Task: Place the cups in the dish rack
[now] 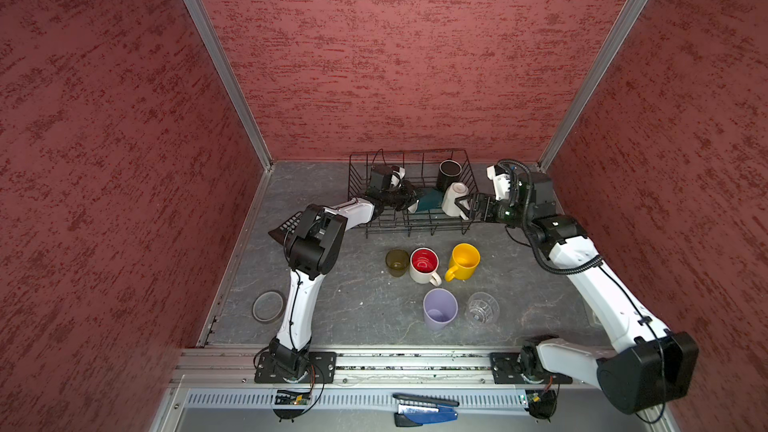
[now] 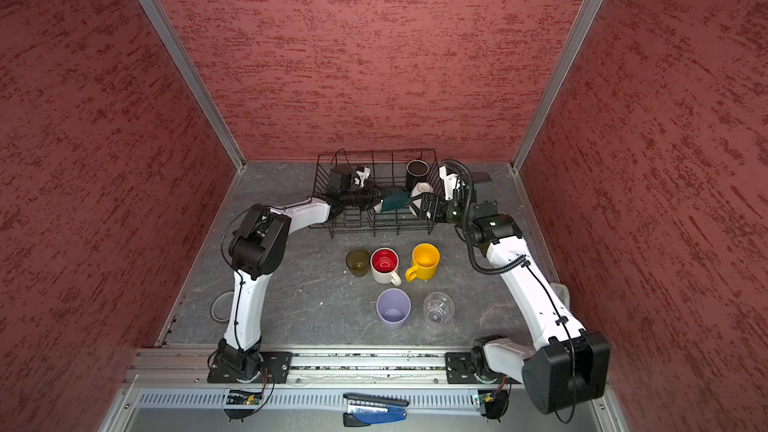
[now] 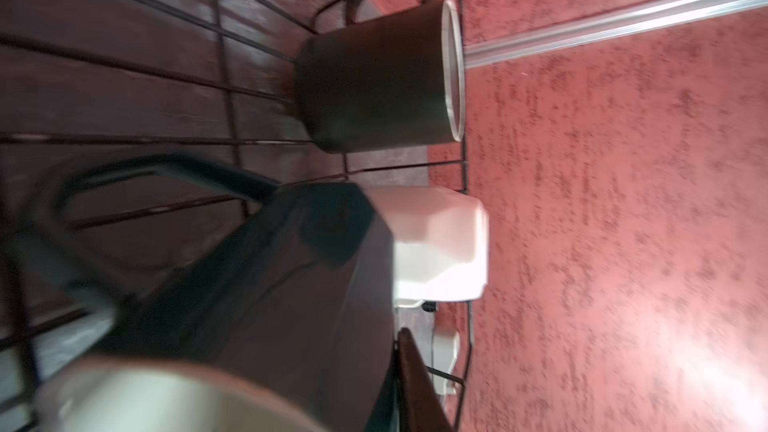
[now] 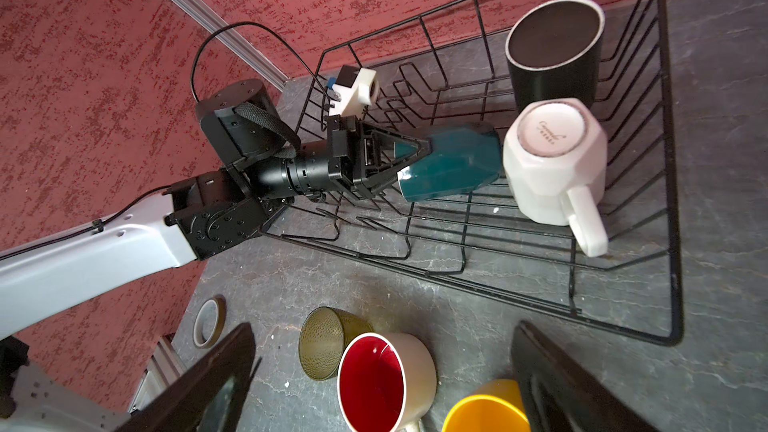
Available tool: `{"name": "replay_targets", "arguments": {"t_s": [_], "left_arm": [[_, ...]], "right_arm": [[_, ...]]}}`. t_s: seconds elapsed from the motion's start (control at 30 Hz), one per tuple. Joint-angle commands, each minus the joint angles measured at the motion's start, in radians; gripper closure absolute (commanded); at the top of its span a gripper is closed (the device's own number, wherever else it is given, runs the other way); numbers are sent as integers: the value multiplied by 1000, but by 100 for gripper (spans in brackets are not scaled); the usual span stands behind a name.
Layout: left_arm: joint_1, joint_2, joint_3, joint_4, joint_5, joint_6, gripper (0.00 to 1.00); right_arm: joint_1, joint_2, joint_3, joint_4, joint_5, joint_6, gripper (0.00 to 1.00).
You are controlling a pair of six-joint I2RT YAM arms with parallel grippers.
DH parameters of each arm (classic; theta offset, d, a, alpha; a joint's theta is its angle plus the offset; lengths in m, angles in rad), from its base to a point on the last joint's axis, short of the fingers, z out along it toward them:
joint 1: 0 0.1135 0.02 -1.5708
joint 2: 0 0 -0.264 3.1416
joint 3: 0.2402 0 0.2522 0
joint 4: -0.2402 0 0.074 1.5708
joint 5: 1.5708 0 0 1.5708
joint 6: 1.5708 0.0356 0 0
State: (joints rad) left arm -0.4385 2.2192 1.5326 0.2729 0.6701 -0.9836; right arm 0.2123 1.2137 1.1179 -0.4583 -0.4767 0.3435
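The black wire dish rack (image 1: 468,168) (image 4: 669,160) holds three cups. A black mug (image 1: 449,174) (image 3: 374,76) stands upright at the back right, and a white mug (image 1: 454,199) (image 4: 555,160) sits upside down beside it. A teal mug (image 1: 430,200) (image 4: 453,164) (image 3: 270,305) lies sideways with its base against the white mug. My left gripper (image 1: 409,199) (image 4: 415,155) is shut on the teal mug's rim. My right gripper (image 1: 461,207) (image 4: 382,380) hangs open and empty at the rack's right front, close to the white mug.
In front of the rack stand an olive tumbler (image 1: 397,262), a red-lined white mug (image 1: 424,265), a yellow mug (image 1: 464,261), a lavender tumbler (image 1: 439,309) and a clear glass (image 1: 482,307). A tape roll (image 1: 269,306) lies at the left. Red walls enclose the table.
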Motion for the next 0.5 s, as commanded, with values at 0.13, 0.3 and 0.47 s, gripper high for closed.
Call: {"name": "replay_targets", "arguments": {"t_s": [0.13,0.3,0.47], "left_arm": [[25,-44,-63,174,63,-139,100],[41,-105,-115,354,135,-233,100],[64,-196,-190,564,271,-315,100]], "right_arm": [[-5,-8,5,45,-21,16,3],[-20,-4,12,72,-68,33,3],[-59,22,20,136,-203,82,3]]}}
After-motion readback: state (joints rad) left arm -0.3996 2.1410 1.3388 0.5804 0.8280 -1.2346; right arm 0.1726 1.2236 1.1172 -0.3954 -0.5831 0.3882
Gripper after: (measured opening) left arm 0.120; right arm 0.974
